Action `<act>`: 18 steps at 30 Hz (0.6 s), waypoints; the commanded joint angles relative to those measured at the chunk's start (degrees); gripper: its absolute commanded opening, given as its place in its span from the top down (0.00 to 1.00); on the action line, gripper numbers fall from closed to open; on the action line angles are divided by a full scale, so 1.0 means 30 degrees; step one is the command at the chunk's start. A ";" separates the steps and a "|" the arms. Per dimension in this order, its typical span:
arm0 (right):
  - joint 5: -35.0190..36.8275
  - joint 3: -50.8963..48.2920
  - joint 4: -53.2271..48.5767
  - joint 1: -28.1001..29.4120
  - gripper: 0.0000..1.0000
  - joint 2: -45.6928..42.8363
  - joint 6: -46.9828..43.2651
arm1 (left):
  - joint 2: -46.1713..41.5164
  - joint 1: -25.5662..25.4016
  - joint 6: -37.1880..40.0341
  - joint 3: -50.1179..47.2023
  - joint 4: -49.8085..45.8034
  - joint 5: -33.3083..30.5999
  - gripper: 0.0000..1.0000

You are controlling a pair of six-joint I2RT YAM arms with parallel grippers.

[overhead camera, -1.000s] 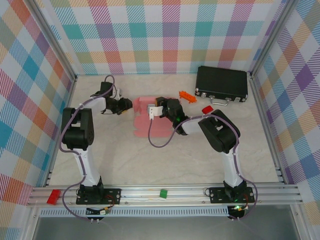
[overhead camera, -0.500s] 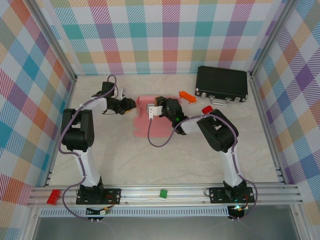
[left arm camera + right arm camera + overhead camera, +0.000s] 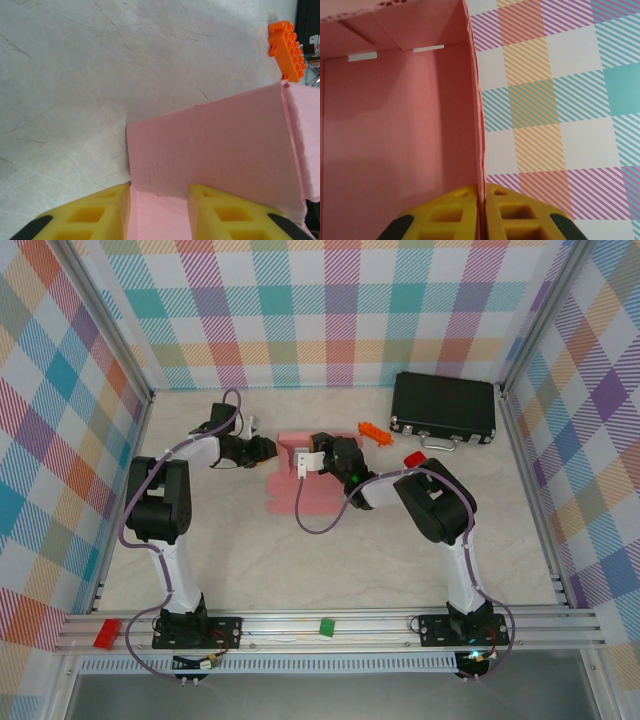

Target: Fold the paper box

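The pink paper box [image 3: 300, 480] lies partly folded in the middle of the table, its near part flat and its far part raised. My right gripper [image 3: 318, 456] is shut on one upright wall of the paper box [image 3: 400, 125], the thin card edge pinched between the yellow fingers [image 3: 455, 210] of the gripper [image 3: 481, 189]. My left gripper [image 3: 262, 448] is at the box's far left corner. In the left wrist view its jaws [image 3: 159, 192] stand apart, straddling a pink flap, with a wide pink panel [image 3: 215, 145] just beyond the fingertips.
A black case [image 3: 443, 407] stands at the back right. An orange brick [image 3: 371, 431] [image 3: 286, 50] and a red piece [image 3: 413, 459] lie between it and the box. Checked walls enclose the table. A green block [image 3: 326, 626] and a red block [image 3: 105, 632] sit on the front rail.
My left gripper has moved right onto the box's corner and its jaws have narrowed. The right gripper has kept its grip and barely moved.
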 commanded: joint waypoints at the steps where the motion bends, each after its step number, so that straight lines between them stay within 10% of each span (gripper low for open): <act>1: 0.0008 0.0305 -0.0311 0.0174 0.88 0.0554 0.0014 | 0.0126 -0.0256 0.0652 -0.0442 0.0326 0.0556 0.69; 18: 0.0198 0.0305 -0.0328 0.0170 0.87 0.0609 -0.0044 | 0.0165 -0.0383 0.1101 -0.0786 0.1277 0.1040 0.67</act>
